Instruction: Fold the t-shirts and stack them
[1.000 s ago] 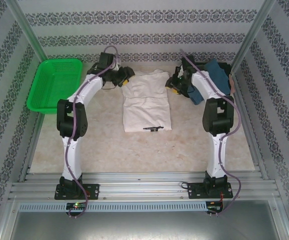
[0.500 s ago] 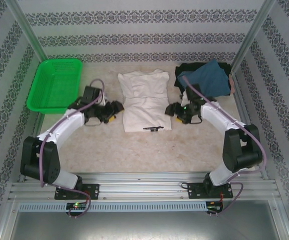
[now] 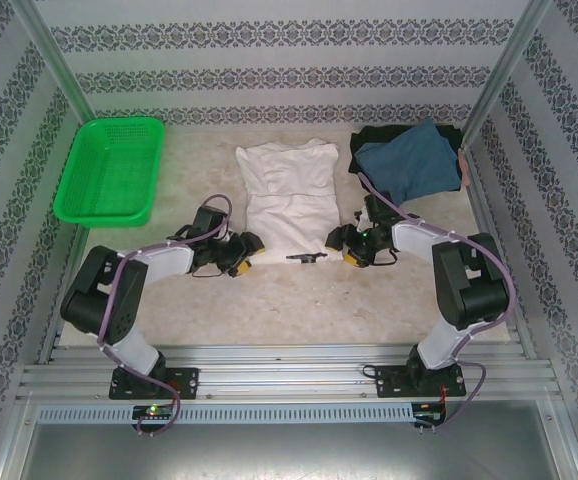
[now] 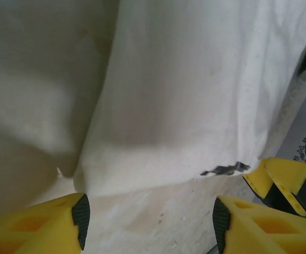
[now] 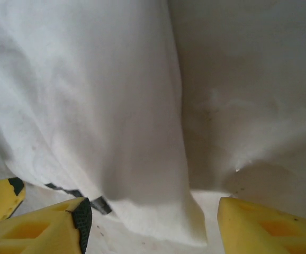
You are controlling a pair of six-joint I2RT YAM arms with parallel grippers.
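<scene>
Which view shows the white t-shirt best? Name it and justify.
Top external: the white t-shirt lies flat, whole outline visible. The left wrist view gives a close-up of its near hem with black print; the right wrist view, the same hem from the other side.

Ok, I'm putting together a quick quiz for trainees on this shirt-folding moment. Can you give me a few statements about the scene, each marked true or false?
1. The white shirt lies between the left claw and the right claw. True.
2. The teal shirt is in the green basket. False: it lies on the black shirt at the far right, well away from the green basket.
3. Both claws are open. True.
4. The white shirt's print sits at its far edge. False: the print shows at the near hem.
5. Each claw sits by a near corner of the white shirt. True.
</scene>
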